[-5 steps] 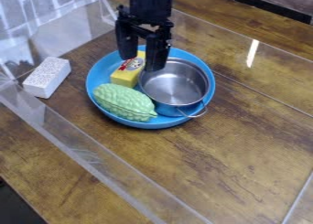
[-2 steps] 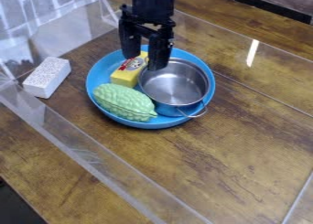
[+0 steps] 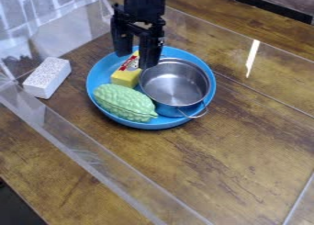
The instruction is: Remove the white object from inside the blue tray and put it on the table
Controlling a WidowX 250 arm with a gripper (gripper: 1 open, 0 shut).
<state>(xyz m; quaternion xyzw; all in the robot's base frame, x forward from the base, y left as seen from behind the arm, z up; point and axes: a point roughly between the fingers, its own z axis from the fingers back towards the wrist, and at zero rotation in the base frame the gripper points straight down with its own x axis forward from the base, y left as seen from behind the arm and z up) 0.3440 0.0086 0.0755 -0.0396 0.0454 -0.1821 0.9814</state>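
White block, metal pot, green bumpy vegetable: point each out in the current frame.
White block (image 3: 47, 78): camera view, middle of its top face.
Metal pot (image 3: 175, 84): camera view, inside bottom.
Green bumpy vegetable (image 3: 124, 102): camera view, middle of its upper side.

Pot (image 3: 174, 82) — shiny metal; tray (image 3: 101, 73) — smooth plastic; tabletop (image 3: 233, 160) — glossy wood

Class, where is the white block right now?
In the camera view, the white block lies on the table at the picture's left, beside the blue tray, not in it.
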